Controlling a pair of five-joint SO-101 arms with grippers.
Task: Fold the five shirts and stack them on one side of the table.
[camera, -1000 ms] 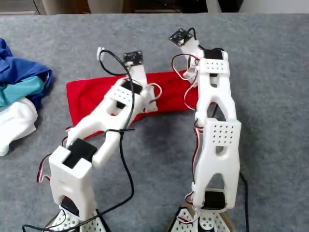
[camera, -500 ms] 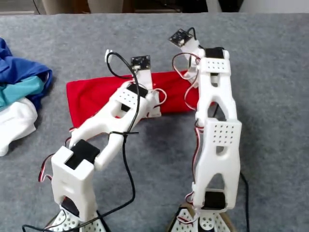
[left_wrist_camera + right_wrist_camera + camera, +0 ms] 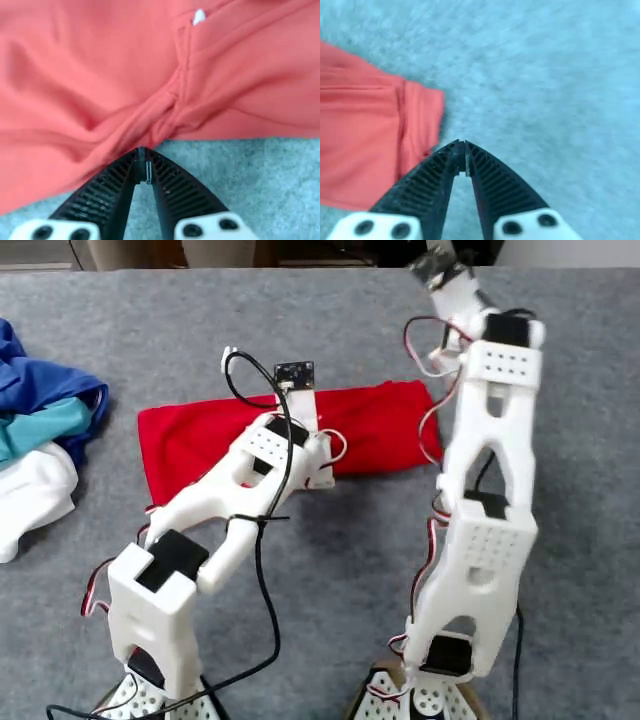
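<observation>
A red shirt [image 3: 200, 440] lies folded into a long strip across the middle of the grey table. My left arm [image 3: 250, 465] stretches over its near edge. In the left wrist view my left gripper [image 3: 142, 152] is shut at that edge, with the red shirt [image 3: 100, 75] gathered into creases that run into its tips. My right arm [image 3: 490, 420] stands raised off the strip's right end. My right gripper [image 3: 461, 147] is shut with nothing in it, over bare table just beside the corner of the red shirt [image 3: 365, 135].
A loose pile lies at the table's left edge: a blue shirt [image 3: 45, 385], a teal one [image 3: 45, 430] and a white one [image 3: 30, 490]. Grey table [image 3: 570, 360] spreads to the right of and behind the red strip. Both arm bases stand at the near edge.
My right arm has swung up and to the right, off the red shirt, uncovering its right end. My left arm shifted slightly right along the shirt's near edge.
</observation>
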